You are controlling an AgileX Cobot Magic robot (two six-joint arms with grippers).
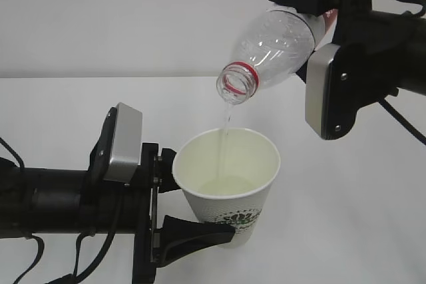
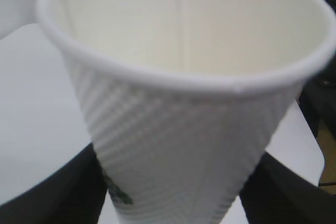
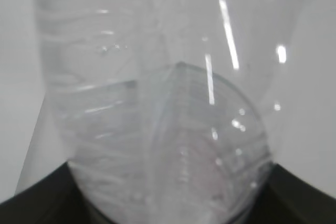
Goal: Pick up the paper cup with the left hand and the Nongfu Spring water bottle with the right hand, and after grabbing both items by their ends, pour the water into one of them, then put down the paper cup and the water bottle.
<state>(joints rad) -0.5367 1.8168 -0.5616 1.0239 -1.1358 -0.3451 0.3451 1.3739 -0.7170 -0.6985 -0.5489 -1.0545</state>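
Note:
The white paper cup [image 1: 229, 187] with a green logo is held upright above the table, my left gripper [image 1: 200, 197] shut on its lower part. Its ribbed wall [image 2: 178, 145] fills the left wrist view between two black fingers [image 2: 58, 192]. Above it the Nongfu Spring water bottle [image 1: 276, 48] is tilted mouth-down, its red neck ring over the cup. My right gripper [image 1: 313, 4] is shut on the bottle's body; the clear bottle [image 3: 173, 129] fills the right wrist view. A thin stream of water [image 1: 226, 128] falls into the cup, where faintly yellowish liquid [image 1: 226, 185] lies at the bottom.
A white table [image 1: 346, 217] stretches under both arms, with a pale wall behind. The grey block [image 1: 329, 91] of the right arm hangs beside the bottle, to the right of and above the cup. The table's edge [image 2: 307, 161] shows at the upper left of the left wrist view.

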